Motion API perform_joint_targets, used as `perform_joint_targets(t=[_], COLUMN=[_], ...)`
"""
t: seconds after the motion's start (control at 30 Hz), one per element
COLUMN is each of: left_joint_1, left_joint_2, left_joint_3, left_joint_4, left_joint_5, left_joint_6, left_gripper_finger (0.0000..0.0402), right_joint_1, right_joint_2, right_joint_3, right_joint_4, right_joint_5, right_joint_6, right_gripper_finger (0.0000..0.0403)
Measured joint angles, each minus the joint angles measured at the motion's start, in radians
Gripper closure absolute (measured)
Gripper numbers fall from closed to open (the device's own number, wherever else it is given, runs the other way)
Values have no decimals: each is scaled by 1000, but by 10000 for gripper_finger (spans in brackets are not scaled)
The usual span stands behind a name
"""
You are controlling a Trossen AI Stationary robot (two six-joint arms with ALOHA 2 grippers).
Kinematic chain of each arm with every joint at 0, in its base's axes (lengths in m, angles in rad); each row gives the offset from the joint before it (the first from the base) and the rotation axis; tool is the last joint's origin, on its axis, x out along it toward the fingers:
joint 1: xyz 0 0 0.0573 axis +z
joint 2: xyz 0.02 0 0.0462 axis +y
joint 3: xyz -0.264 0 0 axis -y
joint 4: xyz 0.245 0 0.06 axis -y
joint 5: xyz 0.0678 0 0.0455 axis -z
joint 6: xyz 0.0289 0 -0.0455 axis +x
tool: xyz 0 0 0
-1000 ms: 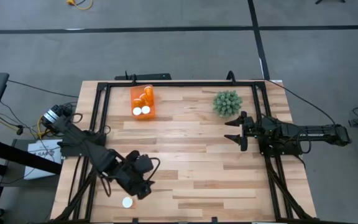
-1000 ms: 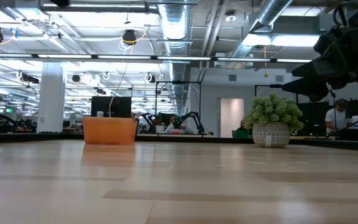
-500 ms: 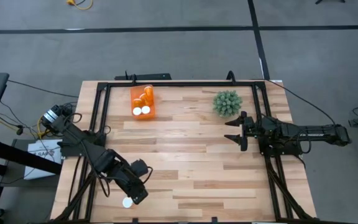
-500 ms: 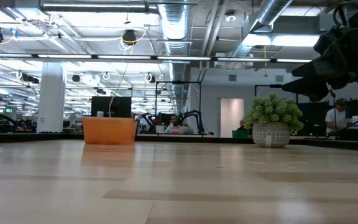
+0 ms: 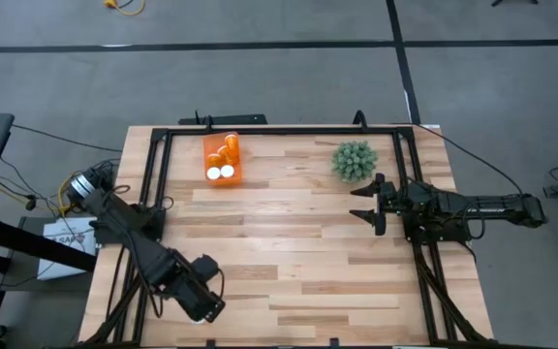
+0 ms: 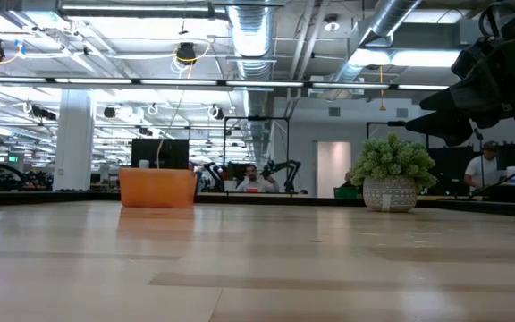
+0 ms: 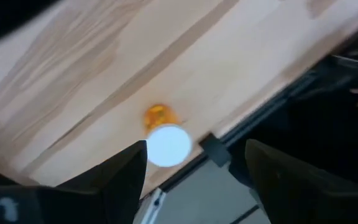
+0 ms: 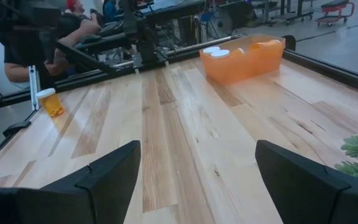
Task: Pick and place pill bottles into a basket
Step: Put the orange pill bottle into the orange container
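At the table's [image 5: 298,252] near left edge, the left claw [image 7: 194,171] hangs spread above one upright translucent orange pill bottle [image 7: 163,134] with a white cap, not yet gripped. Several bottles already lie in the bright orange plastic basket [image 5: 222,160]. The right claw [image 5: 364,204] waits spread beside the green spiky plant [image 5: 354,160].

Light wooden bench [image 5: 298,252] with a black frame along its edges, green spiky plant [image 5: 354,160] in a pale pot near the far right corner, grey floor [image 5: 260,78] around, a seated person [image 6: 256,179] in the room beyond
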Motion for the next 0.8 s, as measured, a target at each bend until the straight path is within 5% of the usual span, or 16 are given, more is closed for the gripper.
perform_joint_targets(t=[0.37, 0.8], left_joint_1=[-74, -92], left_joint_2=[46, 208], left_joint_3=[-3, -3], left_joint_4=[1, 50], left_joint_5=[-92, 81], left_joint_6=[-128, -117], left_gripper_finger=[142, 142], right_joint_1=[0, 0], right_joint_2=[0, 0], right_joint_3=[0, 0], right_joint_4=[0, 0], right_joint_5=[0, 0], right_joint_6=[0, 0], right_gripper_finger=[92, 92])
